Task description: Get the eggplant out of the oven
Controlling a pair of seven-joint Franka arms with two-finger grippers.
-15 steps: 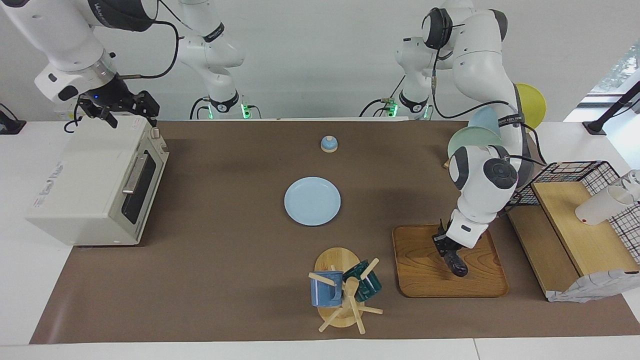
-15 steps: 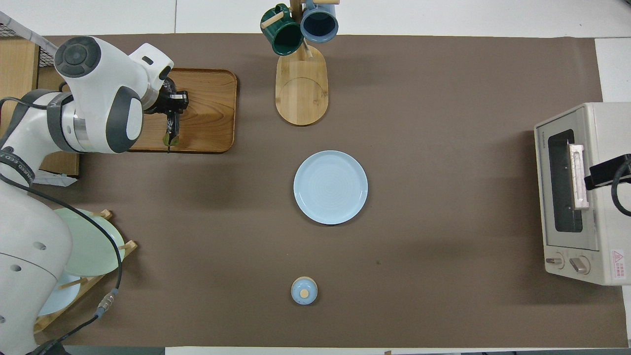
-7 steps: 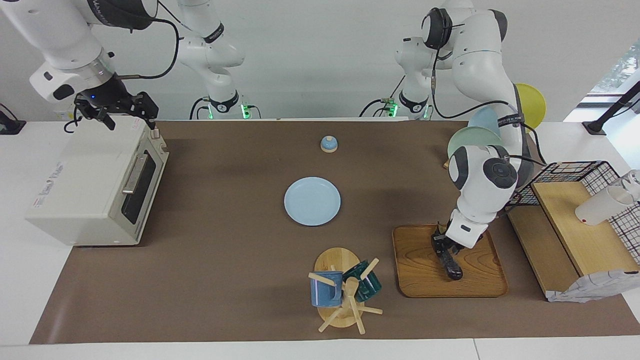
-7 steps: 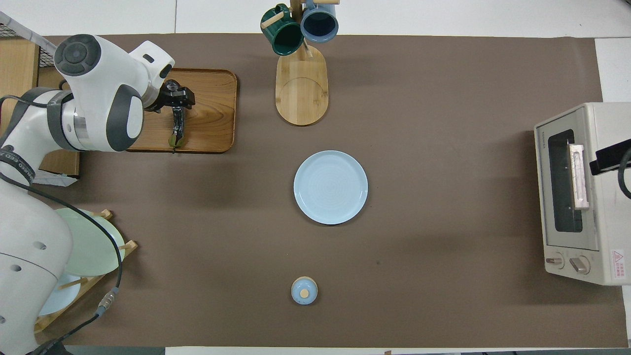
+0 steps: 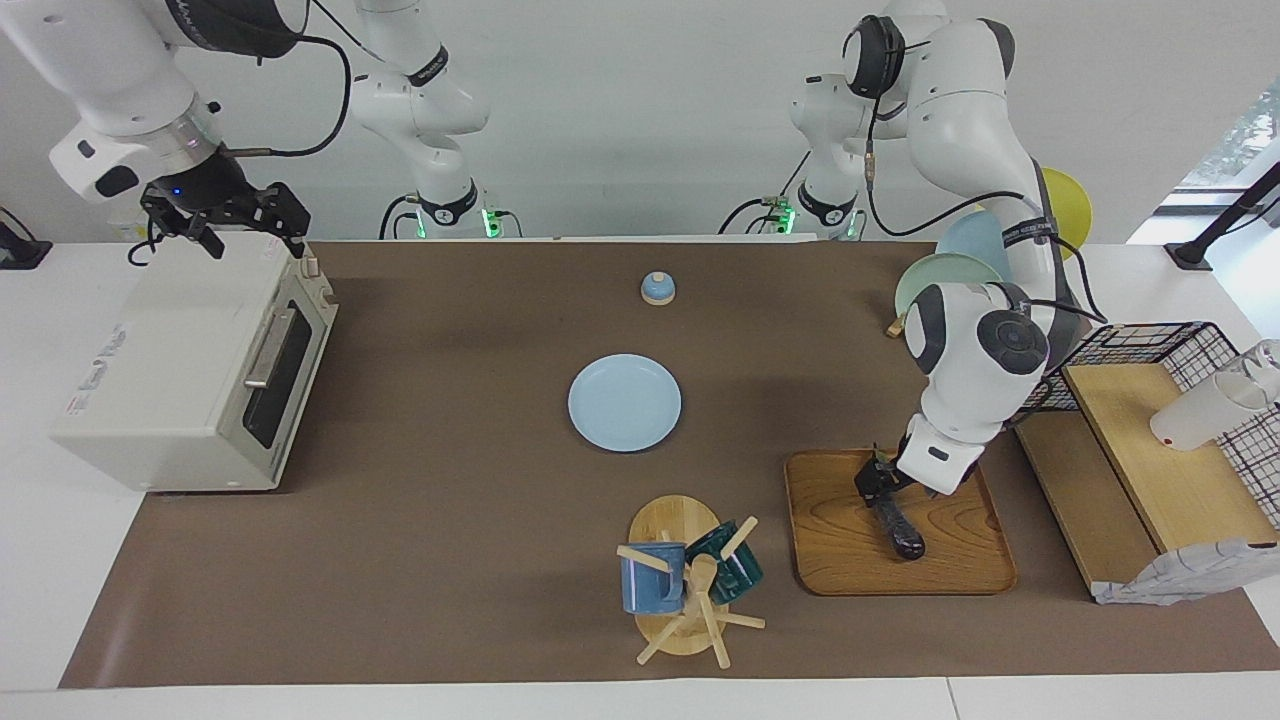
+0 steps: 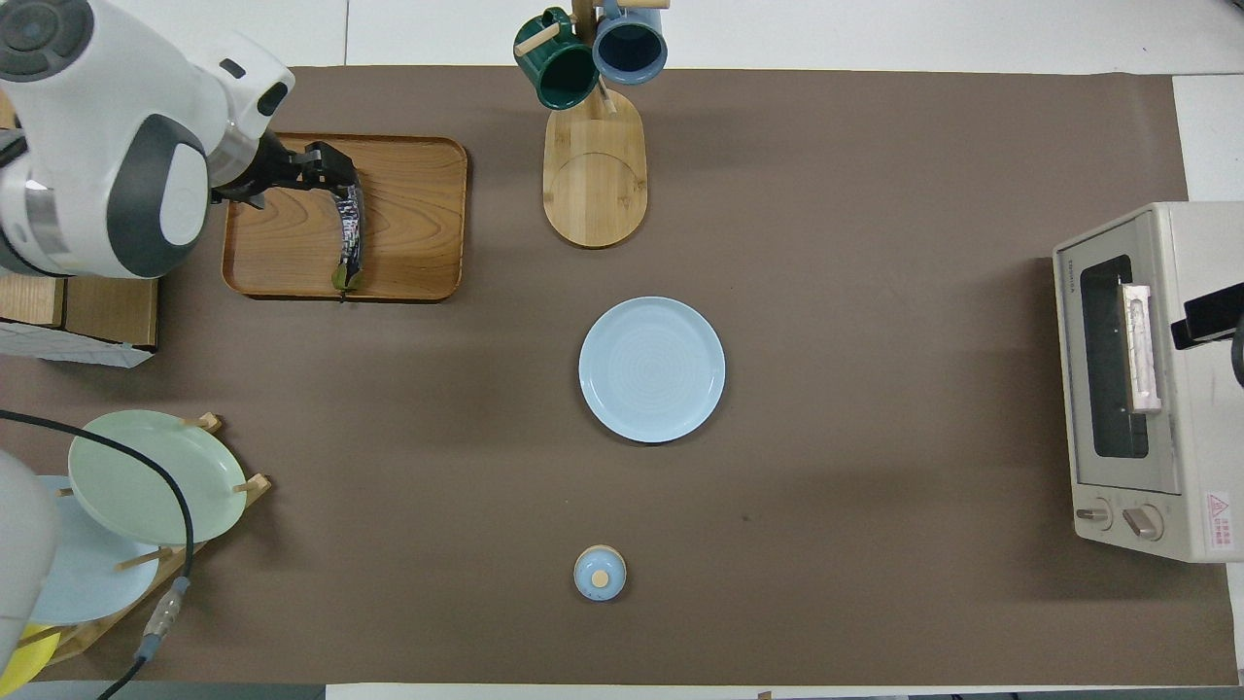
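The dark purple eggplant (image 5: 898,527) lies flat on a wooden tray (image 5: 840,540) toward the left arm's end of the table; it also shows in the overhead view (image 6: 348,238). My left gripper (image 5: 872,480) hangs open over the eggplant's end that is farther from the robots, and shows in the overhead view (image 6: 326,163) too. The white oven (image 5: 190,360) stands at the right arm's end with its dark glass door shut (image 6: 1108,360). My right gripper (image 5: 225,222) hovers open and empty over the middle of the oven's top.
A light blue plate (image 5: 624,403) lies mid-table. A mug tree (image 5: 690,585) with two mugs stands farther from the robots than the plate. A small blue bell (image 5: 658,288) sits near the robots. A plate rack (image 6: 146,486) and a wire basket with a wooden shelf (image 5: 1150,440) are at the left arm's end.
The left gripper laid the eggplant flat on the tray, let it go and rose a little. The right gripper stayed over the oven's top.
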